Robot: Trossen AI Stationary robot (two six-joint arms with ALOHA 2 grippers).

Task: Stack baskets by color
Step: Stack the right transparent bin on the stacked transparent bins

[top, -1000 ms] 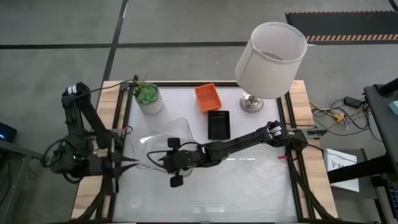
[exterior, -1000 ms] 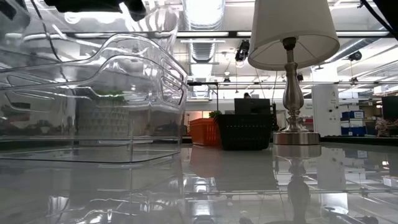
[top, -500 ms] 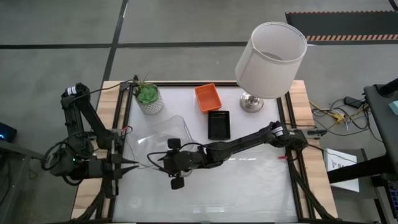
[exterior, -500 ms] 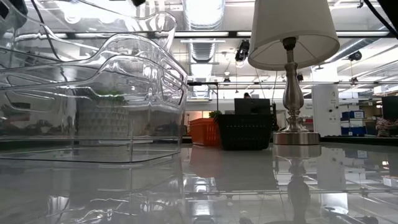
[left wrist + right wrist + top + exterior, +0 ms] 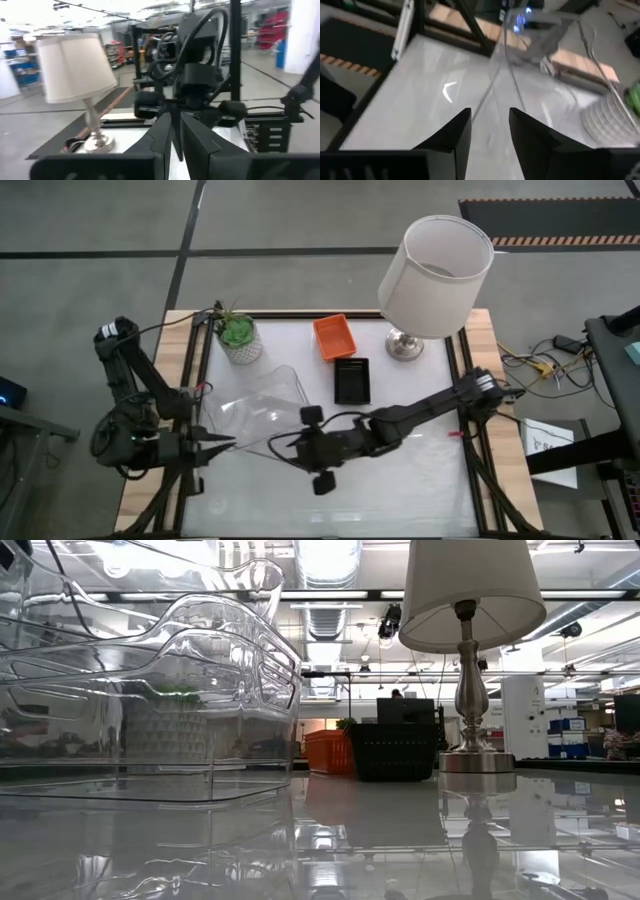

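The clear trays (image 5: 255,405) sit nested at the table's left middle; in the low view the clear trays (image 5: 150,690) fill the left, the top one tilted. An orange basket (image 5: 335,337) and a black basket (image 5: 352,380) stand at the far middle. My left gripper (image 5: 228,442) is shut and points level toward the right, at the trays' near left corner. My right gripper (image 5: 280,450) is open just right of the trays' near edge, pointing left. In its wrist view my right gripper (image 5: 490,125) has only clear rims ahead of it. My left gripper (image 5: 176,132) has its shut fingertips at the near left corner of the clear trays (image 5: 238,438). The trays are see-through, and I cannot tell whether the fingertips touch or hold a rim.
A white lamp (image 5: 435,275) stands at the far right and a potted plant (image 5: 238,338) at the far left. The near half of the white tabletop (image 5: 400,490) is bare. Wooden rails and dark frame bars run along both sides.
My right gripper has drawn back from over the clear trays toward the table's right and near edges and has risen; its dark shape has left the top of the low view. The lower tray stays where it was; the top one has shifted.
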